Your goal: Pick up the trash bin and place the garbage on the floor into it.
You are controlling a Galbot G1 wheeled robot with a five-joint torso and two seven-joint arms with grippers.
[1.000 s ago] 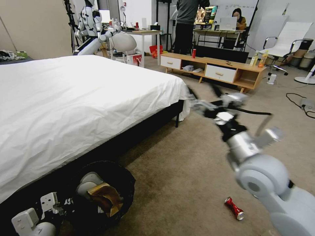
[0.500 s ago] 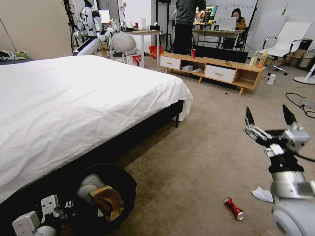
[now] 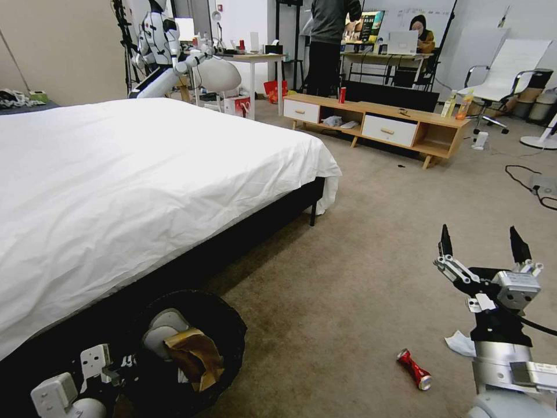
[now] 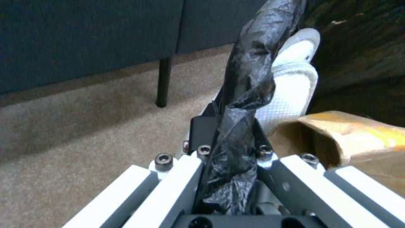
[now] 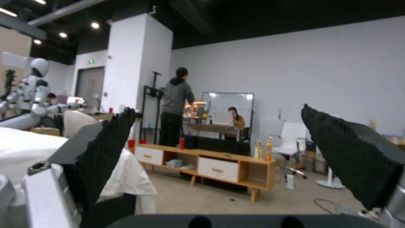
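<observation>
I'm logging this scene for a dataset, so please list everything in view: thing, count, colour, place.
trash bin: 1, black-lined, at the bed's near edge, held at its rim
brown paper bag: 1, brown, inside the bin
crushed can: 1, red, on the carpet
tissue: 1, white, on the carpet beside the right arm
floor: beige-grey carpet
bed: 1, white sheet, dark base, on the left
low cabinet: 1, wood with white drawers, far side
upright can: 1, red, on the cabinet
drink bottles: 2, yellow and orange, at the cabinet's end
left end effector: shut on the bin's rim
right end effector: open, raised above the carpet
</observation>
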